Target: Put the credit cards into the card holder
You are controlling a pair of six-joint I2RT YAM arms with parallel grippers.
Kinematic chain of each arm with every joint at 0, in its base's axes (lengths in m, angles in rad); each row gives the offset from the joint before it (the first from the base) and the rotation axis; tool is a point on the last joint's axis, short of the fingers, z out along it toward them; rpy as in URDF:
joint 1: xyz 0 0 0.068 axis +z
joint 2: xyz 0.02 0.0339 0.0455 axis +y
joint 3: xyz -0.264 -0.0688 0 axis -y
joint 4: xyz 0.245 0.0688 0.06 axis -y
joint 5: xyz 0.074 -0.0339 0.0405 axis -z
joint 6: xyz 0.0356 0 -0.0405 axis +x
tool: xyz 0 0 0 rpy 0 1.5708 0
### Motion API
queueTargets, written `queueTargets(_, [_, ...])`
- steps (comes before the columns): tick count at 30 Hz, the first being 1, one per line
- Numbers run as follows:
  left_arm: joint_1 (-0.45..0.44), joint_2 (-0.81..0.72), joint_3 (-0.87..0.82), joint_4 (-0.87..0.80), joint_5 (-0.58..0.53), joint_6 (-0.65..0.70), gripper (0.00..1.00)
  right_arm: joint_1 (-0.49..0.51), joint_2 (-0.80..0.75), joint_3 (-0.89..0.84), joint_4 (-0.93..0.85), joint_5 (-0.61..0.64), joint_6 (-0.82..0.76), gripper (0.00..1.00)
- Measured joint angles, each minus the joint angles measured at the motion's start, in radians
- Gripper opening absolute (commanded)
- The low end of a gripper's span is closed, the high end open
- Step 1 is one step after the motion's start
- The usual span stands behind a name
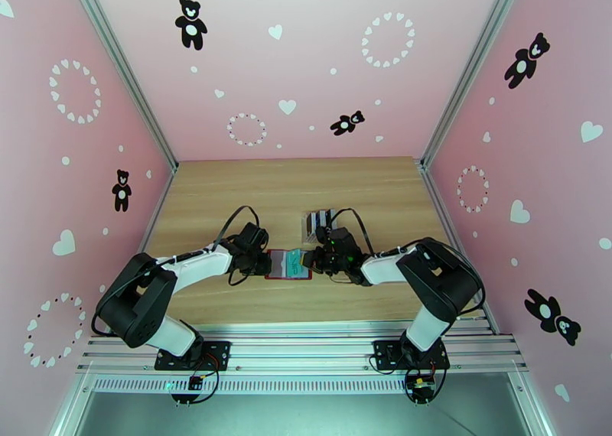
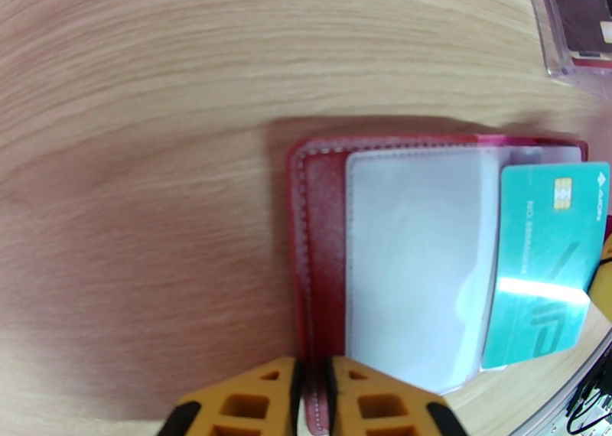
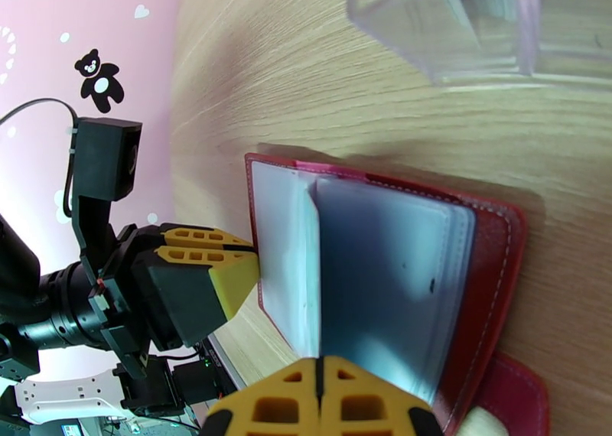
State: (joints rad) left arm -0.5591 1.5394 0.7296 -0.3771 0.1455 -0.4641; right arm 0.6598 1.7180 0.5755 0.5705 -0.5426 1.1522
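The dark-red card holder (image 1: 287, 277) lies open on the table between the two arms, its grey-white pockets facing up. My left gripper (image 1: 266, 263) is shut on the holder's left red edge (image 2: 317, 223), its orange fingers (image 2: 252, 407) pinching the rim. A teal credit card (image 2: 547, 261) lies over the right side of the pockets, its left edge at the opening of a clear pocket. My right gripper (image 1: 308, 261) is shut on that card from the right. In the right wrist view the card runs edge-on from the closed right gripper (image 3: 319, 399) into the holder (image 3: 489, 277).
A clear plastic slotted rack (image 1: 321, 222) stands just behind the holder, with a dark card (image 2: 585, 17) in it; it looms close at the top of the right wrist view as a clear block (image 3: 459, 24). Pink walls enclose the wooden table (image 1: 229, 193).
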Motion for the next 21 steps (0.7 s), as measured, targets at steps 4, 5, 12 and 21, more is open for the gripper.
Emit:
queueTargets(4, [0.0, 0.0, -0.002, 0.003, 0.0, 0.0, 0.2, 0.0, 0.004, 0.0, 0.003, 0.0, 0.001, 0.0])
queueTargets(5, [0.0, 0.0, -0.002, 0.003, 0.0, 0.0, 0.2, 0.0, 0.005, 0.0, 0.005, 0.0, 0.002, 0.0])
queueTargets(12, [-0.008, 0.0, -0.002, 0.005, -0.002, -0.003, 0.2, 0.0, 0.016, 0.0, 0.019, -0.003, 0.008, 0.0])
queueTargets(21, [-0.02, 0.0, -0.006, 0.022, -0.005, -0.011, 0.2, 0.0, 0.028, 0.0, 0.04, -0.003, 0.009, 0.0])
